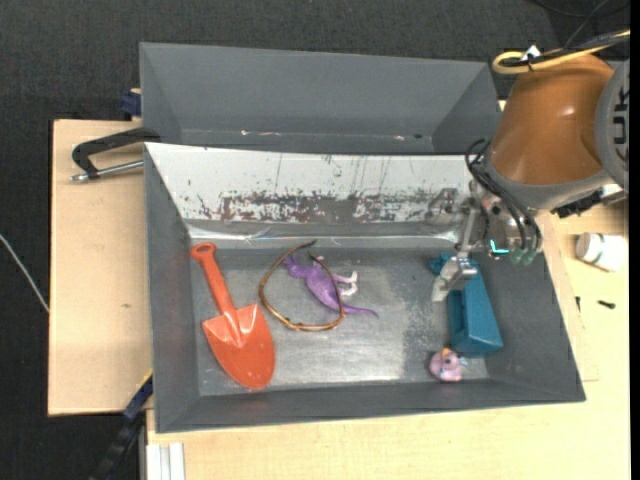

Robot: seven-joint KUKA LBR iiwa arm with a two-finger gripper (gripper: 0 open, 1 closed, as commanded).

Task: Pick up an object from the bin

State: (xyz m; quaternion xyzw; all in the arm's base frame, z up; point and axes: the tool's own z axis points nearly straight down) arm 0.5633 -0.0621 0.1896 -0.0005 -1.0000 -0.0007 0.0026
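Note:
My gripper (455, 273) hangs low at the right side of the bin, just above the far end of a teal-blue block (476, 318) that lies along the right wall. A small pink and purple toy (447, 366) sits at the block's near end, in the bin's front right corner. I see nothing held in the gripper.
A purple toy lizard (322, 284) lies in the middle of the bin, across a thin brown hoop (283, 312). An orange toy shovel (236, 330) rests at the left with its blade toward the front. The arm's orange cover hangs over the bin's right rim.

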